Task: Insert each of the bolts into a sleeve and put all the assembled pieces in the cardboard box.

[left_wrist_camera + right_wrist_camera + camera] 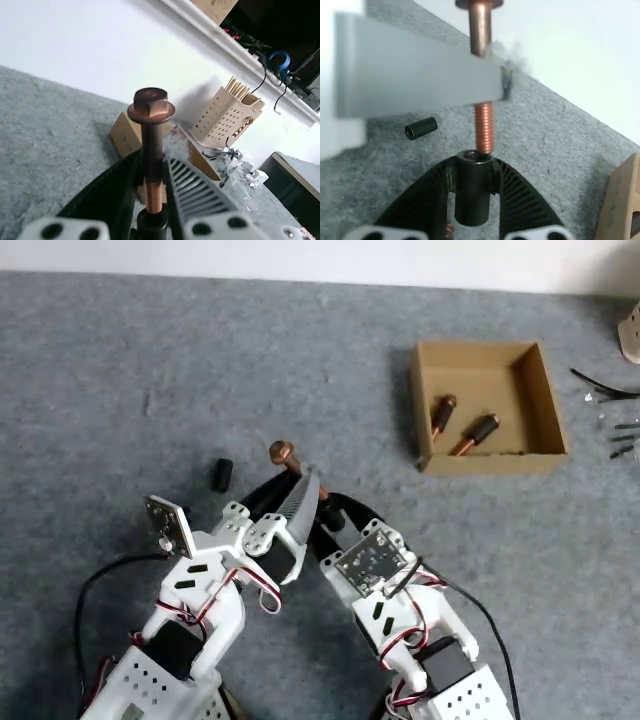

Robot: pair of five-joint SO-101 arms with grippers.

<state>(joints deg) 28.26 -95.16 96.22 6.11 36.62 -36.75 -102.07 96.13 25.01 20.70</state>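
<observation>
Left pincer point(154, 172) clamped on the copper bolt point(151, 106) at mid-shaft, head up, held over mid-bench toward the near edge. Right pincer point(472, 172) closed round a black sleeve point(471, 192), held upright. The bolt's threaded tip sits at the sleeve's mouth, just entering. Spare sleeve point(222, 474) lies on its side on the bench point(120, 360), near the bolt head, on the left arm's side. Cardboard box point(490, 463) sits toward the far right corner with two assembled pieces point(443, 414) inside.
</observation>
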